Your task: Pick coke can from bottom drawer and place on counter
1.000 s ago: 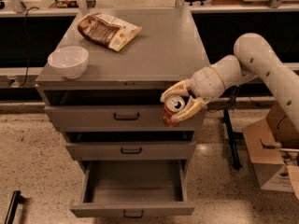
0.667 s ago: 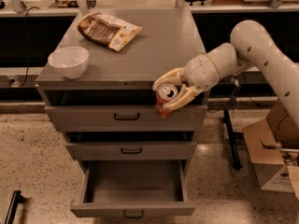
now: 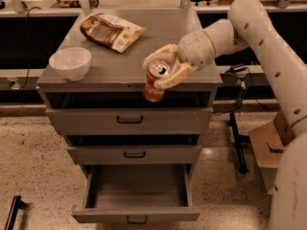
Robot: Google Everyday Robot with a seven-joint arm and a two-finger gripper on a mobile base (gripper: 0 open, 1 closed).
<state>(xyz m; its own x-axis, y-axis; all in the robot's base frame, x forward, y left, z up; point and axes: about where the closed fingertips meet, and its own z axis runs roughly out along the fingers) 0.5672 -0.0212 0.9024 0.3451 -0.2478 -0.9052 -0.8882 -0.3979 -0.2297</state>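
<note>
My gripper [image 3: 159,70] is shut on the coke can [image 3: 155,83], a red can with a silver top. It holds the can upright in the air at the front edge of the counter [image 3: 144,56], right of centre, with the can's lower half in front of the gap above the top drawer. The bottom drawer [image 3: 136,217] is pulled out below and its inside is empty. The white arm reaches in from the right.
A white bowl [image 3: 70,62] sits at the counter's front left. A brown snack bag [image 3: 111,31] lies at the back centre. The two upper drawers [image 3: 129,120] are closed. A cardboard box [image 3: 268,147] stands on the floor at the right.
The gripper has carried the can up and to the left, from beside the cabinet's right front corner to the counter's front edge.
</note>
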